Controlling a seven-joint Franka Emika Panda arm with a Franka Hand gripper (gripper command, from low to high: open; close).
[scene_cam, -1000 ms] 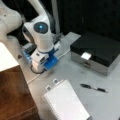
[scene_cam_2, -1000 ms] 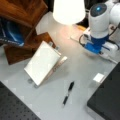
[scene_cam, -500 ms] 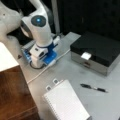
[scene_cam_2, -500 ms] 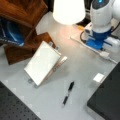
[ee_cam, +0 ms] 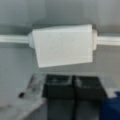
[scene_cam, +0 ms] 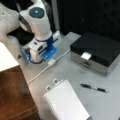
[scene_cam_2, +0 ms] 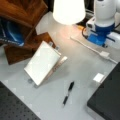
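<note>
White cable running off both wrist-view edges, gripper jaws cropped at the bottom, black box cut by a front view's corner, lamp shade clipped at top.

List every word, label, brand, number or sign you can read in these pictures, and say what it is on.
No text can be read.
White label on the black box: no print to be made out.
Notepad: page looks blank.
Pen: any marking too small.
White cable block above the pincer: plain.
</note>
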